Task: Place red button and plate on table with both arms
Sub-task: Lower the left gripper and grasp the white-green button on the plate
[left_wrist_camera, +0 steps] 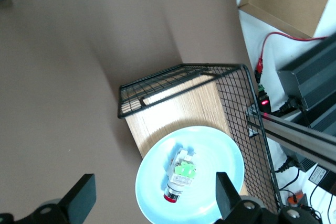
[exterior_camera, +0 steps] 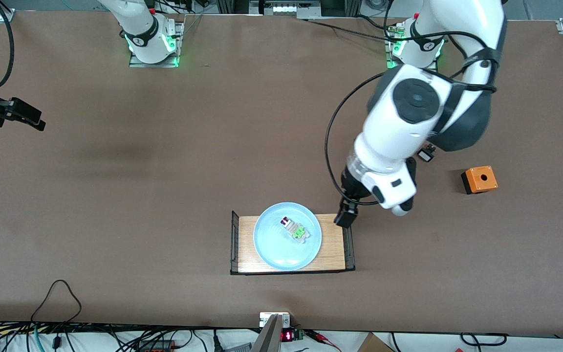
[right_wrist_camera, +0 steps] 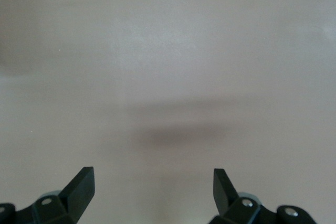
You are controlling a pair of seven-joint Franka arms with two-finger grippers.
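— Two things to move, and both sit together: the red button (exterior_camera: pixel 285 221) lies on its side in the plate (exterior_camera: pixel 271 244), and the plate rests on the wooden tray (exterior_camera: pixel 333 254) near the middle of the table's (exterior_camera: pixel 164 195) camera-side edge.

— Where are your grippers?

— My left gripper (exterior_camera: pixel 346 215) hangs over the tray's corner toward the left arm's end of the table, just beside the plate's rim. In the left wrist view its fingers (left_wrist_camera: pixel 227 195) stand wide apart with nothing between them, the plate below. My right gripper (exterior_camera: pixel 20 113) waits over bare tabletop at the right arm's end, fingers (right_wrist_camera: pixel 80 187) also spread and empty.

— How do you expect the button to handle?

— Light and rigid, I'd judge, but the round cap and silver collar could roll or slip. I'd close across the flat white-and-green block body (left_wrist_camera: pixel 181 163), not the cap.

— And the plate?

— Stiff, smooth, probably slippery, possibly breakable. Only the raised rim (left_wrist_camera: pixel 144 192) offers a pinch, so I'd take it at the edge clear of the tray's wire ends (exterior_camera: pixel 234 234) and keep it level.
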